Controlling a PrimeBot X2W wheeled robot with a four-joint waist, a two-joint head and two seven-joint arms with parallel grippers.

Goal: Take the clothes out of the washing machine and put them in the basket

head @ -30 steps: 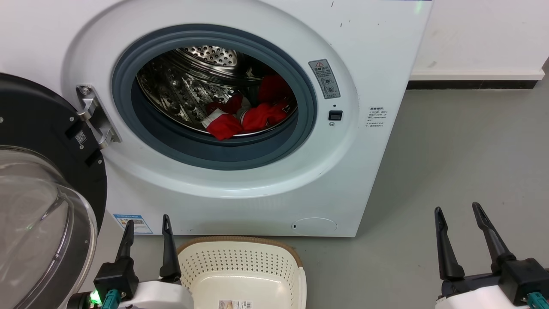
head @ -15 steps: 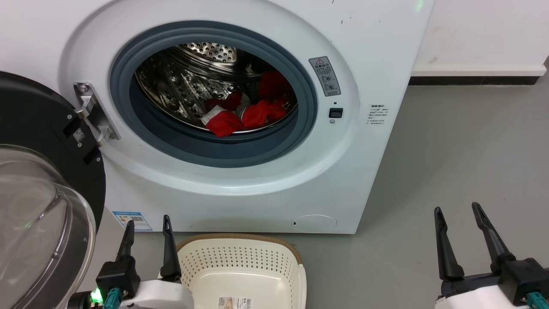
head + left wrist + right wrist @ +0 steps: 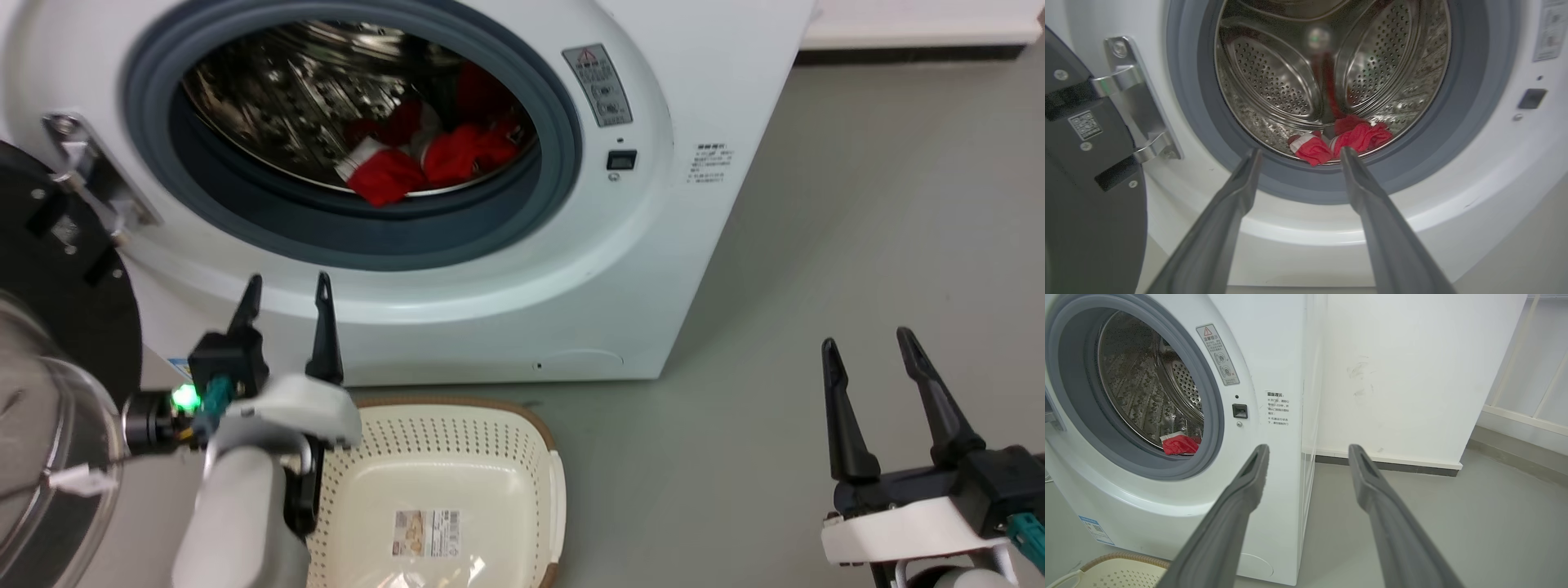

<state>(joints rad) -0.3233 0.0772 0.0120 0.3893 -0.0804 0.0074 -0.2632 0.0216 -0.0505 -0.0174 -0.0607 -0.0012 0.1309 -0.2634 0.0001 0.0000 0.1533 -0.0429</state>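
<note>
At my far left the porthole door (image 3: 57, 269) of the washing machine (image 3: 653, 269) stands swung open, black frame and clear glass bowl hanging from the metal hinge (image 3: 82, 159). Just right of the door, my left end effector (image 3: 290, 278) is raised before the machine's white front, below the opening, its 2 dark fingers spread wide with nothing between them. In the left wrist view those fingers point at the lower lip of the opening, and the red bundle shows beyond their tips, untouched. The clothes (image 3: 424, 155), bright red with white trim, lie bunched at the bottom front of the perforated steel drum (image 3: 269, 98), just behind the grey rubber door ring (image 3: 559, 163) and a little right of the opening's middle. Below them the basket (image 3: 457, 403), cream with a brown woven-look rim, sits on the grey floor (image 3: 857, 204) close against the machine's foot, a printed sticker on its bottom; my left forearm overlaps its left side in the head view. Right of the door ring are a warning label (image 3: 596, 86) and a small black latch socket (image 3: 621, 159). At the far right my right end effector (image 3: 867, 336) hangs above bare floor, well apart from the machine, its 2 fingers also wide and holding nothing; its wrist view looks past the machine's right edge to a white wall (image 3: 1404, 375).
</note>
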